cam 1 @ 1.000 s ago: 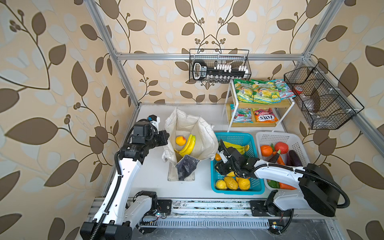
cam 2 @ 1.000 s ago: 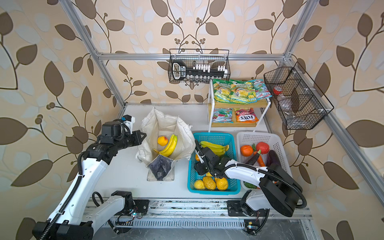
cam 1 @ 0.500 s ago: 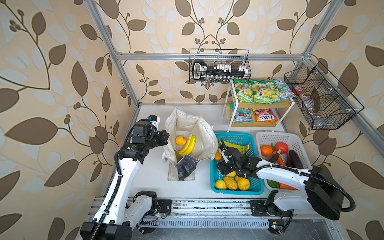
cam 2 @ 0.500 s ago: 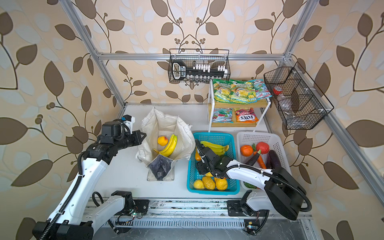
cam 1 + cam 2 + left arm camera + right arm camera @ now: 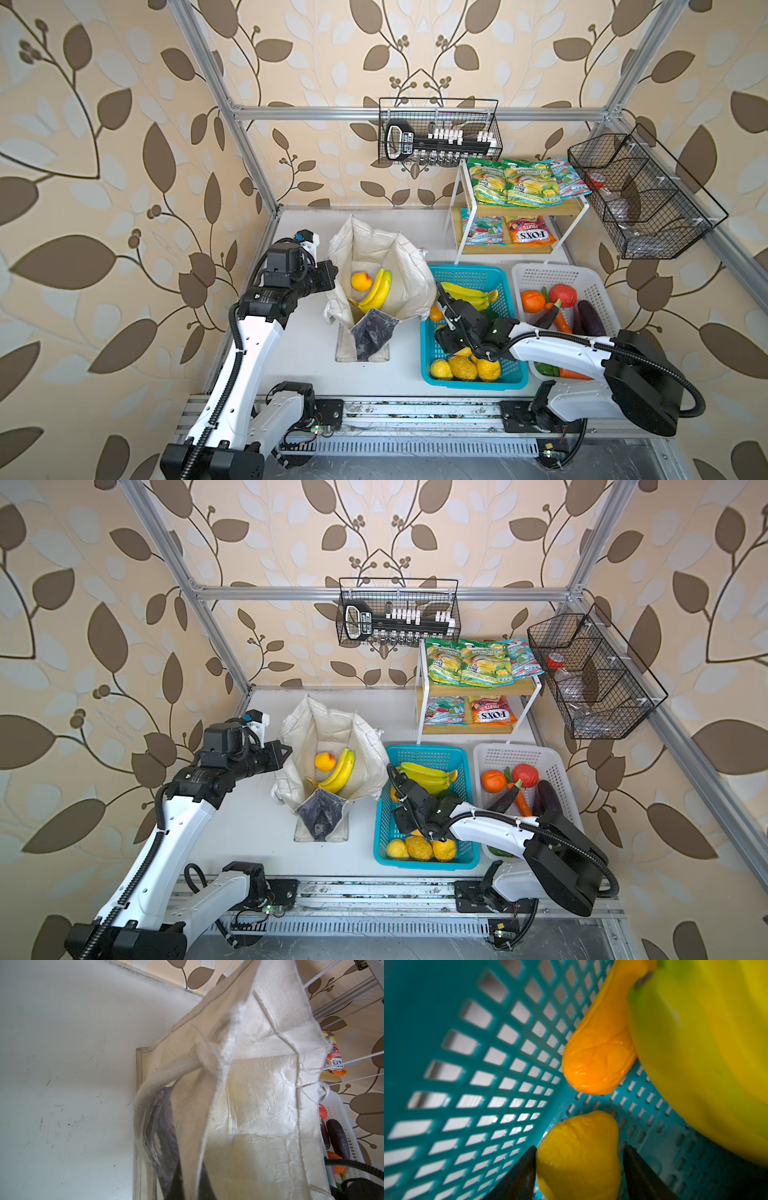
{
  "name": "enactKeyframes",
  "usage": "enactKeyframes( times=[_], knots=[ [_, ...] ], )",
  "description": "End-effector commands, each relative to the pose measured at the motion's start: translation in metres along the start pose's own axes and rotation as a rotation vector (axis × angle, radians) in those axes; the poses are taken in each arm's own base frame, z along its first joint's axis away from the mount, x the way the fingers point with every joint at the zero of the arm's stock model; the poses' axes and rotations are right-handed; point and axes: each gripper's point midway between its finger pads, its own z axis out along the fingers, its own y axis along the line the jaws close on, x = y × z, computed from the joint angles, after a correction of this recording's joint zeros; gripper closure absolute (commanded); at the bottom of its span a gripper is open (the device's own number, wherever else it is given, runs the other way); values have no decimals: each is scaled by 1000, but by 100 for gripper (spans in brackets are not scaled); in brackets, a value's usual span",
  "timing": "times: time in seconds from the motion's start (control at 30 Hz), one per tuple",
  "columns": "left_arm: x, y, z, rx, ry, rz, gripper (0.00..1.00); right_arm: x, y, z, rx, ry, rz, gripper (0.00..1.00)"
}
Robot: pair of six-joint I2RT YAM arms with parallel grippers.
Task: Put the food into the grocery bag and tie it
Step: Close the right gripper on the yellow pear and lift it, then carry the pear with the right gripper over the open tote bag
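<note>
Inside blue basket (image 5: 471,271), right gripper (image 5: 579,1148) gapes around lemon (image 5: 578,1163); left gripper (image 5: 286,753) pinches grocery bag (image 5: 409,272).

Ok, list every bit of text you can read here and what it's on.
"FOX'S": orange packet on the lower shelf.
"SPRINGLEA", end unclear: green packets on the upper shelf.
Light blue packet beside the orange one, black tool label: too small to read.

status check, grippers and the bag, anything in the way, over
Left gripper shut on grocery bag rim. Right gripper open around lemon in blue basket. Banana and orange bagged, bag untied. Basket's banana bunch crowds lemon.
</note>
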Motion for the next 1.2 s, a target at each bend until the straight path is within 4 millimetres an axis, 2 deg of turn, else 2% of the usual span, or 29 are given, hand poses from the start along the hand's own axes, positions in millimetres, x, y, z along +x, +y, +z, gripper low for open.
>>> enactKeyframes(
  times=[0.0,0.13,0.27,0.43,0.57,0.67,0.8,0.93,1.07,1.17],
  knots=[
    [-13,-2,-6,-3,-48,24,100,0,-5,2,28,6,2,34],
    [-13,-2,-6,2,-51,25,100,4,-9,5,49,17,13,33],
    [-12,-2,-6,1,-41,23,100,-3,-4,-2,4,-11,29,43],
    [-13,-1,-7,-6,-49,27,100,-32,1,-33,-61,-119,46,43],
    [-12,-1,-6,-1,-47,25,100,-41,-6,-55,-115,-169,87,43],
    [-12,-2,-5,0,-37,23,100,-52,-6,-78,-209,-227,115,43],
    [-13,-3,-8,0,-53,29,100,-75,0,-123,-337,-311,134,43],
    [-13,-6,-9,20,-50,29,100,-98,12,-168,-509,-399,152,43],
    [-13,-6,-8,17,-46,28,100,-117,39,-218,-757,-470,126,43],
    [-13,-8,-9,27,-49,29,100,-127,47,-242,-820,-515,99,43]
  ],
)
